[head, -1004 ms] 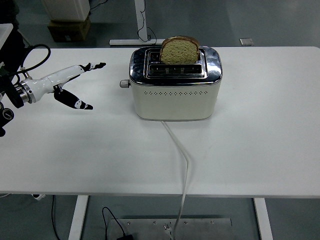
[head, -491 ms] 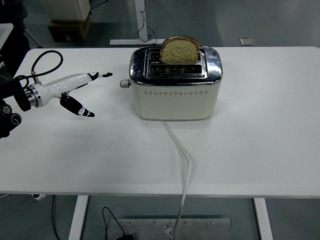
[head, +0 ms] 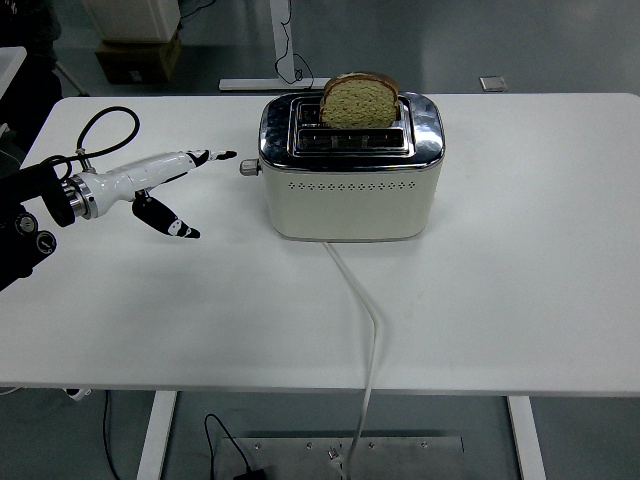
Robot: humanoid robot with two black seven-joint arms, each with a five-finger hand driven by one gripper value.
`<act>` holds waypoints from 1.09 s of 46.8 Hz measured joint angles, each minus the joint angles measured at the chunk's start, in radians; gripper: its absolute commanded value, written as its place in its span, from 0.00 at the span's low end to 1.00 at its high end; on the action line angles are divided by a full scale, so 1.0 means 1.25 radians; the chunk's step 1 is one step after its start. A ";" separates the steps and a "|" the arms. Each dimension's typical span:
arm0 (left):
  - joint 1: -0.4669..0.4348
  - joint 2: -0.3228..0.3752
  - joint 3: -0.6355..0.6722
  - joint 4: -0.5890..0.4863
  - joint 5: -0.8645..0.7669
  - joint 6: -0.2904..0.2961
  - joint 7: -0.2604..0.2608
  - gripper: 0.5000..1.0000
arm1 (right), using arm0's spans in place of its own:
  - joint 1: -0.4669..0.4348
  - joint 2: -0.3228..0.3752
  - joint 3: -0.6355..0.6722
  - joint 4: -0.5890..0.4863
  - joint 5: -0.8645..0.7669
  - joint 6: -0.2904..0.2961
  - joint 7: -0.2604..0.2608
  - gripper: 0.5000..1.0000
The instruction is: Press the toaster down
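Steadily, the left hand (head: 165, 185) is travelling rightward across the white table (head: 520, 260), and over the last second it has been closing on the toaster (head: 350, 170) from the frame's left edge toward the centre. Its fingers (head: 215, 156) are spread wide and holding nothing, with the upper ones stretched out toward the appliance and the lower one angled down toward the table. Nothing has been pressed yet; judging by the line of travel, the reach is aiming at the lever knob (head: 248, 168) sticking out of the toaster's left end, and the fingertips are now near it but still apart from it.

The toaster is sitting in the upper middle of the frame, cream-bodied with a chrome top. A slice of bread (head: 359, 101) is standing high out of the rear slot, which suggests the lever is still up and the whole press remains to be done.

A white power cord (head: 368, 330) is trailing from the toaster's front base down toward the bottom of the frame and over the table's near edge, well clear of the hand's path. Between fingertips and knob the table is bare, so nothing is blocking the approach. The knob is small, so the last stretch is likely calling for careful aim. The right hand is not showing anywhere.
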 measured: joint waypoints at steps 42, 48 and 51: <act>-0.002 -0.026 0.032 0.001 0.000 0.012 0.001 1.00 | 0.000 0.000 0.000 0.000 0.000 0.000 0.000 1.00; -0.002 -0.029 0.048 0.001 0.000 0.015 0.006 1.00 | 0.000 0.000 0.000 0.000 0.000 0.000 0.000 1.00; -0.001 -0.032 0.057 0.002 0.000 0.022 0.006 1.00 | 0.000 0.000 0.000 0.000 0.000 0.000 0.000 0.99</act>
